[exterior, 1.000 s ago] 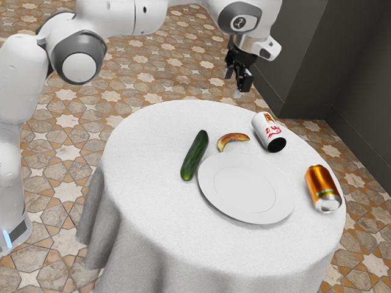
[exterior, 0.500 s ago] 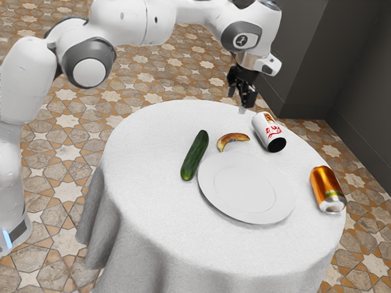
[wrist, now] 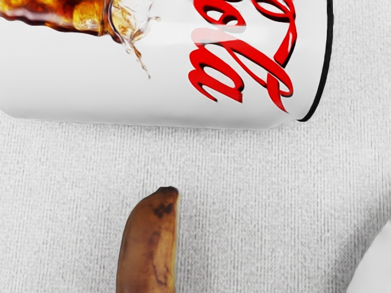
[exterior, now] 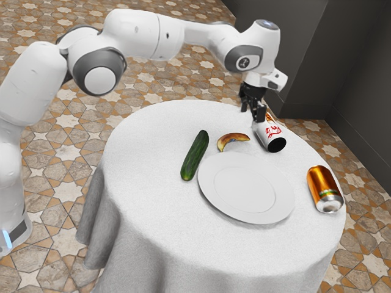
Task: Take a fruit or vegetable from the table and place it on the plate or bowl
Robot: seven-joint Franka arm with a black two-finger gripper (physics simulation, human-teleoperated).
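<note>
A browned banana [exterior: 231,140] lies on the white tablecloth between a green cucumber [exterior: 194,155] and a white cola can [exterior: 269,132] on its side. An empty white plate [exterior: 246,187] sits just in front of them. My gripper [exterior: 255,110] hangs low over the far end of the white can, open, holding nothing. In the wrist view the banana's tip [wrist: 149,244] lies just below the hand, beside the cola can [wrist: 159,61], and the plate's rim [wrist: 376,268] shows at a corner.
An orange can [exterior: 323,188] lies on its side near the table's edge at the exterior view's right. The round table [exterior: 153,226] stands on a patterned tile floor, with dark walls behind it at the right.
My hand has moved down and toward the exterior view's right, from behind the table's far edge to just above the white can. The orange can has shifted slightly.
</note>
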